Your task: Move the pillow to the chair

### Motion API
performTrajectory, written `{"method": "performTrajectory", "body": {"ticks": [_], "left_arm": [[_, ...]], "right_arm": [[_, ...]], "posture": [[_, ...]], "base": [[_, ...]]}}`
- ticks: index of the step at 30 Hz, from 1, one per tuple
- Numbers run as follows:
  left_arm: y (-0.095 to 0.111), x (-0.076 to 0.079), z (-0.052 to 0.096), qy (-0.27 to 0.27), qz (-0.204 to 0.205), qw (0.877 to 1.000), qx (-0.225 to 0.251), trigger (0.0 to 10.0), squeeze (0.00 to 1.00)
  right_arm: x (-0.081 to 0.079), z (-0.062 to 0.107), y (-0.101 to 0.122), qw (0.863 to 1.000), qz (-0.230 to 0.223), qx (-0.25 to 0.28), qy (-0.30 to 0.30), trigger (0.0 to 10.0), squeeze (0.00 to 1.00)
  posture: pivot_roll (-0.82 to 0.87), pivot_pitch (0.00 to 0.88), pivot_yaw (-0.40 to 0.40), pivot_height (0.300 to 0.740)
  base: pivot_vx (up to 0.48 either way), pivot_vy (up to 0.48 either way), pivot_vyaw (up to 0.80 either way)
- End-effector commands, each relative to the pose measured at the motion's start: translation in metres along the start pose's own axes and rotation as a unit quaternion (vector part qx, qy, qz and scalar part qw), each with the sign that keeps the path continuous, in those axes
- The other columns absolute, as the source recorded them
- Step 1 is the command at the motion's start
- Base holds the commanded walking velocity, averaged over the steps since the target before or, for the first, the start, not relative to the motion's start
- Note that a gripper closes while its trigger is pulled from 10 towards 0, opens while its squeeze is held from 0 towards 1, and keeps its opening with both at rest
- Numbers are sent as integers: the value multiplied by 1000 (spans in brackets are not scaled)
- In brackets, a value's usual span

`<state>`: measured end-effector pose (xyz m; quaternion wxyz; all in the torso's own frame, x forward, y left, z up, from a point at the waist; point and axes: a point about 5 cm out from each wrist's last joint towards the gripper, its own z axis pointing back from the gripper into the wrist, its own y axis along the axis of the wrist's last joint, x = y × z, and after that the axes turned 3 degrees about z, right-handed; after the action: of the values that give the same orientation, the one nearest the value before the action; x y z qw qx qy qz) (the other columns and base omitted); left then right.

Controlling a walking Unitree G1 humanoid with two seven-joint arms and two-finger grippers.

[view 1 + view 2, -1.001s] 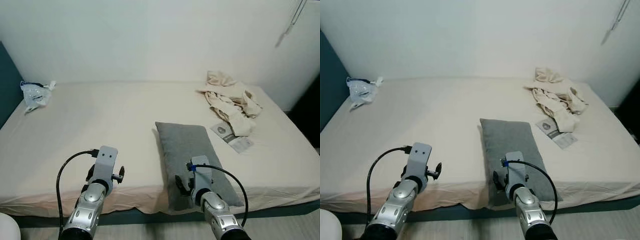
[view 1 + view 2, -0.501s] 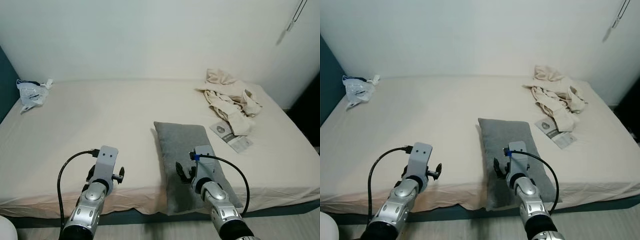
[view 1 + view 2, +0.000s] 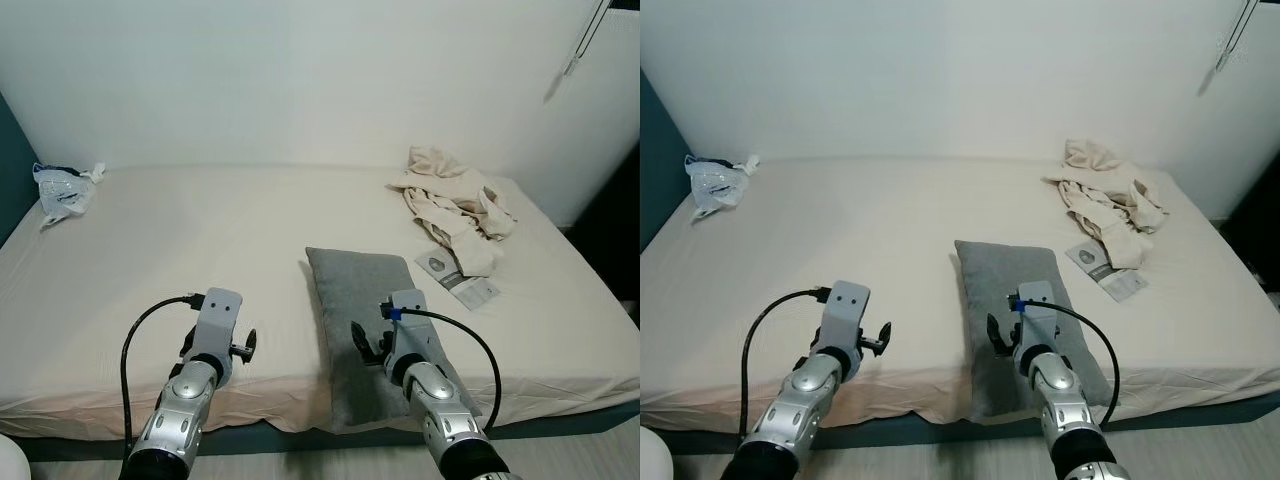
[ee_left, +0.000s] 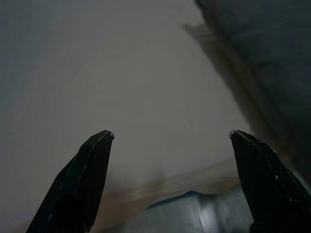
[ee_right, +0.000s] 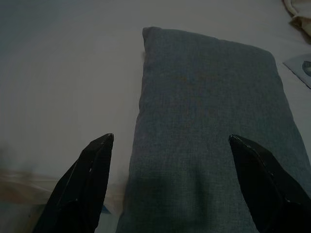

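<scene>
A grey pillow (image 3: 365,290) lies lengthwise on the cream bed (image 3: 200,230), its near end hanging over the bed's front edge. My right gripper (image 5: 170,138) hovers open over the near end of the pillow (image 5: 209,116), with nothing between its fingers. The right arm (image 3: 420,370) reaches up from below onto that end. My left gripper (image 4: 170,136) is open above the bare sheet near the front edge, to the left of the pillow (image 4: 262,48). The left arm (image 3: 195,375) stands about a forearm's length from the pillow's side.
A heap of beige clothes (image 3: 455,195) lies at the bed's far right, with a printed leaflet (image 3: 458,277) just in front of it. A crumpled plastic bag (image 3: 62,188) sits at the far left corner. A white wall stands behind the bed.
The camera has shifted a little. My right arm has reached slightly further forward over the pillow's near end. The left arm has barely moved.
</scene>
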<state>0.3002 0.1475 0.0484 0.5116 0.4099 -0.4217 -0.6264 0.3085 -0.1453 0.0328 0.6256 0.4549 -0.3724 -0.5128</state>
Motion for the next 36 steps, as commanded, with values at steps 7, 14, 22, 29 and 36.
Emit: {"method": "performTrajectory", "body": {"ticks": [7,14,22,29,36], "left_arm": [[-5,13,1,-68,25,997,-25,10000,0],[-7,14,1,-92,25,995,-41,10000,0],[-3,11,-2,-107,72,990,-50,10000,0],[8,20,-3,-165,121,978,-45,10000,0],[13,25,-6,-195,150,968,-54,10000,0]], "right_arm": [[4,5,-4,1000,-9,5,-11,10000,0],[10,5,-2,1000,-2,5,-22,10000,0],[14,4,1,1000,6,11,-19,10000,0],[21,2,15,999,11,41,-13,10000,0],[32,0,26,998,32,54,-25,10000,0]], "posture": [[-55,38,-28,657],[-58,44,-21,632],[-56,59,-23,623],[-56,83,-17,598],[-54,104,-9,583]], "base": [[0,0,0],[0,0,0],[0,0,0],[0,0,0],[0,0,0]]}}
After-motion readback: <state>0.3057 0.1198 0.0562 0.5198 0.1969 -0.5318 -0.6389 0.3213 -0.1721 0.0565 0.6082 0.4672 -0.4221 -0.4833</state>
